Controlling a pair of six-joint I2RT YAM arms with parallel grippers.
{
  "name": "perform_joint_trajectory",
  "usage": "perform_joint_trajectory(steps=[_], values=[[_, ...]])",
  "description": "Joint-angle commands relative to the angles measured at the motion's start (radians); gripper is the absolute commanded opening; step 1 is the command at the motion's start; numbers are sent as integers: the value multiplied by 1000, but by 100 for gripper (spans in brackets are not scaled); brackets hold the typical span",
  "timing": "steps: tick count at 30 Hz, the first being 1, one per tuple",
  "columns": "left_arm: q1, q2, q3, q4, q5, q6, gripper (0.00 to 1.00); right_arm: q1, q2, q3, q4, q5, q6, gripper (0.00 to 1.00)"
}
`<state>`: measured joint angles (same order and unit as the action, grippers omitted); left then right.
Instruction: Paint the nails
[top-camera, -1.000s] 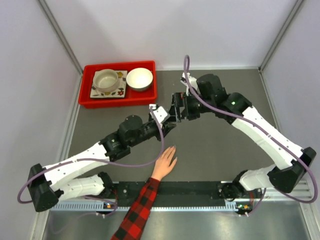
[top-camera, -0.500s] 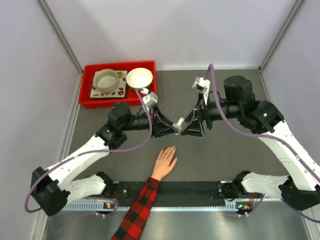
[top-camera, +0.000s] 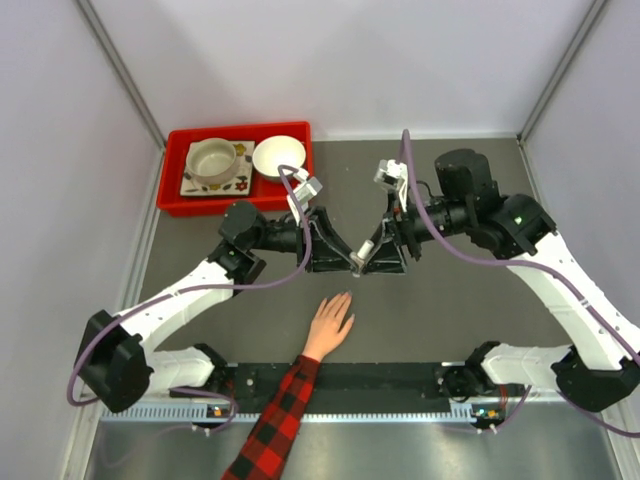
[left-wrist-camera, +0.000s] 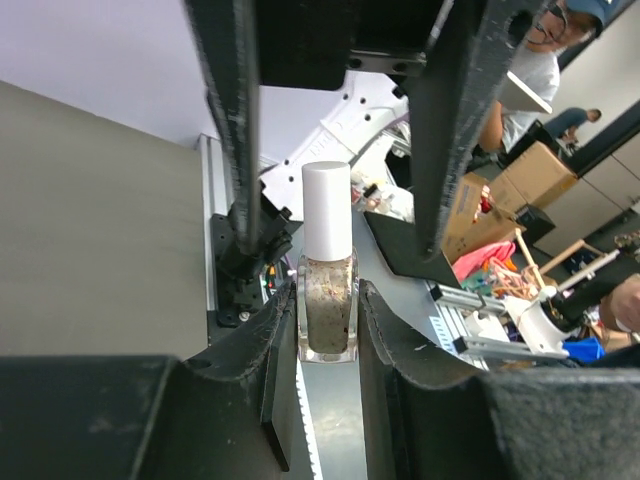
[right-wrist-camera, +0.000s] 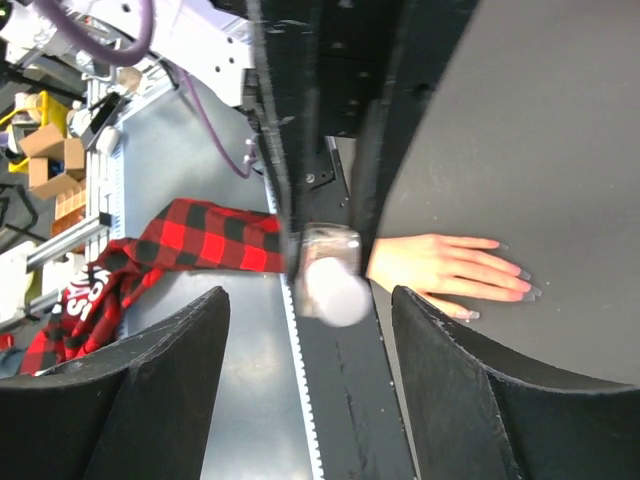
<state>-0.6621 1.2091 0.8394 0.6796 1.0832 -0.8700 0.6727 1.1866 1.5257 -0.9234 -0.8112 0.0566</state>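
Observation:
My left gripper (left-wrist-camera: 328, 335) is shut on a small glass nail polish bottle (left-wrist-camera: 327, 318) with a white cap (left-wrist-camera: 327, 208), held in the air above the table's middle (top-camera: 362, 256). My right gripper (right-wrist-camera: 310, 296) faces it head-on. Its jaws stand apart on either side of the cap (right-wrist-camera: 337, 291) without touching it. Below the bottle a light-skinned hand (top-camera: 332, 322) in a red-and-black plaid sleeve (top-camera: 275, 420) lies flat, palm down. Its pale nails (right-wrist-camera: 527, 292) show in the right wrist view, pointing away from the near edge.
A red tray (top-camera: 269, 193) at the back left holds a white bowl (top-camera: 279, 157) and a cup on a flowered plate (top-camera: 213, 160). A black rail (top-camera: 380, 378) runs along the near edge by the arm bases. Grey walls close in both sides.
Both grippers have swung round and come up toward the table's middle, meeting tip to tip above the hand. The right jaws have narrowed around the cap. The hand has stayed still.

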Motion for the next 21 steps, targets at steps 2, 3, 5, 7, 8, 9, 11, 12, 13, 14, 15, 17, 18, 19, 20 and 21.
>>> perform_joint_trajectory(steps=[2, 3, 5, 7, 8, 9, 11, 12, 13, 14, 15, 17, 18, 19, 20, 21], values=[[-5, -25, 9, 74, 49, -1, 0, -4, -8, 24, 21, 59, -14, 66], [-5, -25, 12, 63, 52, 8, 0, -8, -5, 28, 21, 61, -9, 66], [-5, -19, 7, 57, 55, 17, 0, -10, -1, 37, 28, 46, -1, 64], [-5, -10, 7, 57, 63, 19, 0, -13, 8, 47, 29, 20, -4, 52], [-5, -10, 7, 57, 64, 20, 0, -13, 11, 51, 28, 11, -6, 50], [-5, -10, 7, 57, 66, 20, 0, -12, 16, 53, 26, 0, -6, 49], [-5, -6, 12, 57, 72, 20, 0, -12, 25, 56, 29, -29, -11, 49], [-7, -8, 13, 57, 75, 20, 0, -12, 27, 57, 34, -35, -11, 50], [-7, -6, 15, 57, 78, 20, 0, -12, 30, 54, 38, -42, -9, 50], [-7, -5, 17, 57, 83, 22, 0, -12, 33, 56, 41, -48, -9, 50], [-7, 0, 18, 54, 84, 23, 0, -12, 36, 57, 47, -54, -8, 49], [-7, 3, 23, 48, 89, 29, 0, -12, 51, 63, 46, -78, -6, 44], [-7, 4, 26, 48, 89, 29, 0, -12, 54, 65, 43, -82, -5, 38], [-7, 4, 29, 34, 89, 40, 0, -13, 54, 64, 43, -80, -1, 33], [-7, 3, 33, 14, 80, 58, 0, -13, 59, 62, 44, -75, 2, 27], [-7, -3, 58, -44, 67, 137, 0, -12, 62, 59, 46, -72, 8, 13]])
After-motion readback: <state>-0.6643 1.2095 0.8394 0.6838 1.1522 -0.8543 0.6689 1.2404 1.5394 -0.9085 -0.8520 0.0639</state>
